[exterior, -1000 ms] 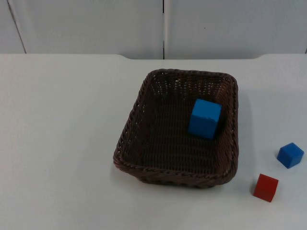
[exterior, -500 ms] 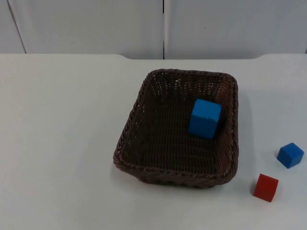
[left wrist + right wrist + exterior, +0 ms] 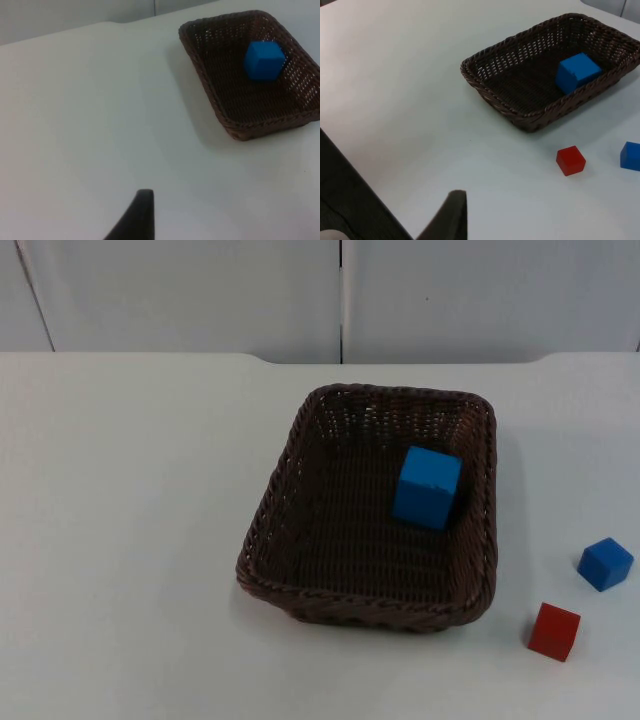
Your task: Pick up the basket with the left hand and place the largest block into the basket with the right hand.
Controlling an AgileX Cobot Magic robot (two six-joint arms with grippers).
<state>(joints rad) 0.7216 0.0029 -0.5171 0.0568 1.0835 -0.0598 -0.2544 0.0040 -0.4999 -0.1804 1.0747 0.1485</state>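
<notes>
A brown wicker basket [image 3: 260, 525] rests on the white table, right of centre. Inside it, against the right wall, sits the large blue block [image 3: 428, 486]. The left wrist view looks across bare table to the basket [image 3: 202, 80] and the block [image 3: 264, 60]; my left gripper [image 3: 142, 215] hangs far back from them, touching nothing. My right gripper [image 3: 451, 215] is likewise well away from the basket [image 3: 490, 92] and the large block [image 3: 576, 72]. Both arms wait.
A small blue block [image 3: 605, 563] and a small red block [image 3: 554, 630] lie on the table right of the basket, also seen as the red block [image 3: 570, 160] and blue block [image 3: 631, 156]. The table's edge [image 3: 350, 200] runs close to my right gripper.
</notes>
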